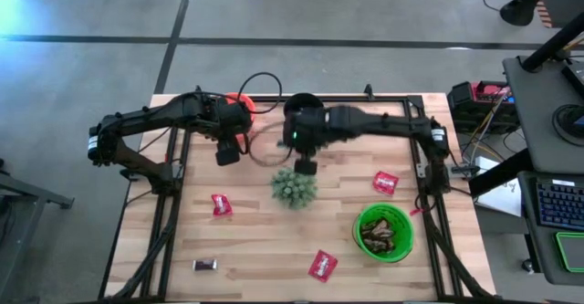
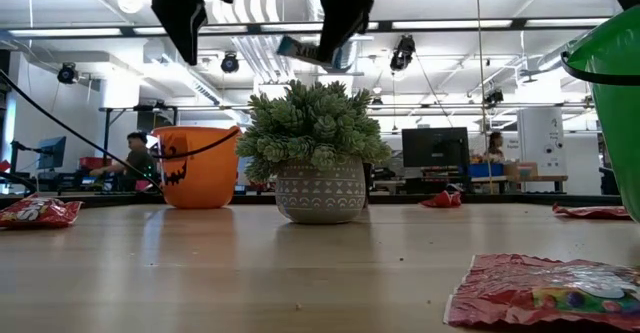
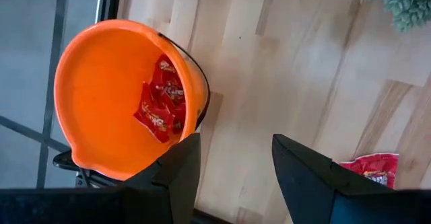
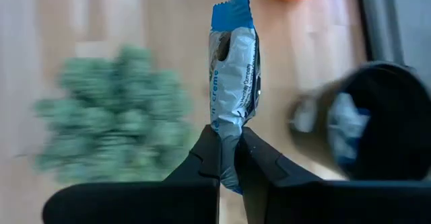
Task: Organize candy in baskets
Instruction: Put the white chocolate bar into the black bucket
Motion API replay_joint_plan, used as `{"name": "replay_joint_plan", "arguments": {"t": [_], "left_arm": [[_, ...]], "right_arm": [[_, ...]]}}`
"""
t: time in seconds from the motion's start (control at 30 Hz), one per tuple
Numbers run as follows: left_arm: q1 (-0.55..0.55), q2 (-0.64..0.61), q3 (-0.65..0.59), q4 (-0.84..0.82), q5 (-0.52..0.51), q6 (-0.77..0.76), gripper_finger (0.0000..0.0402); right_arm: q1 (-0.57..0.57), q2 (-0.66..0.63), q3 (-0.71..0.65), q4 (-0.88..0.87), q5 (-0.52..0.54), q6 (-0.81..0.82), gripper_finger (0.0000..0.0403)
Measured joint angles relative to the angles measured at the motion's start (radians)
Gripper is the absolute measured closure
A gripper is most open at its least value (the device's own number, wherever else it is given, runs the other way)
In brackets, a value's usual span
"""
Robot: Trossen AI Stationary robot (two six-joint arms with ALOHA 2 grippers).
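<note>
Three buckets: orange point(image 1: 239, 102), black point(image 1: 301, 108), green point(image 1: 384, 232). One plant point(image 1: 293, 187). Five loose candies on the table: four red, one dark point(image 1: 205, 265). One blue-and-silver candy point(image 4: 234, 72) held.

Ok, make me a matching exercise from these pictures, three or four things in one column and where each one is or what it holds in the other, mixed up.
Things:
1. orange bucket
2. green bucket
3. blue-and-silver candy bar
4. plant

Places or contents:
A. pinched in the shut right gripper, up off the table
B. holds red-wrapped candy
C. stands mid-table between the buckets
D. holds dark brown wrapped candy

Pairs: 1-B, 2-D, 3-A, 4-C
</note>
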Motion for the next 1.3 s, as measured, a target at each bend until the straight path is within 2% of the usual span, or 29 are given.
{"name": "replay_joint_plan", "arguments": {"t": [0.3,0.7,0.87,1.03,1.3], "left_arm": [[0.0,0.0,0.0,-0.031,0.003,-0.014,0.0235],[0.0,0.0,0.0,-0.035,0.005,-0.113,0.0235],[0.0,0.0,0.0,-0.039,0.005,-0.179,0.0235],[0.0,0.0,0.0,-0.038,0.004,-0.231,0.0235],[0.0,0.0,0.0,-0.037,0.002,-0.274,0.0235]], "right_arm": [[-0.198,-0.013,0.0,-0.005,-0.006,-0.145,0.039],[-0.411,-0.009,0.0,0.0,-0.015,-0.267,0.039],[-0.459,0.002,0.0,0.007,-0.041,-0.285,0.039],[-0.49,0.013,0.0,0.072,-0.182,-0.287,0.039],[-0.495,0.032,0.0,0.081,-0.195,-0.283,0.039]]}}
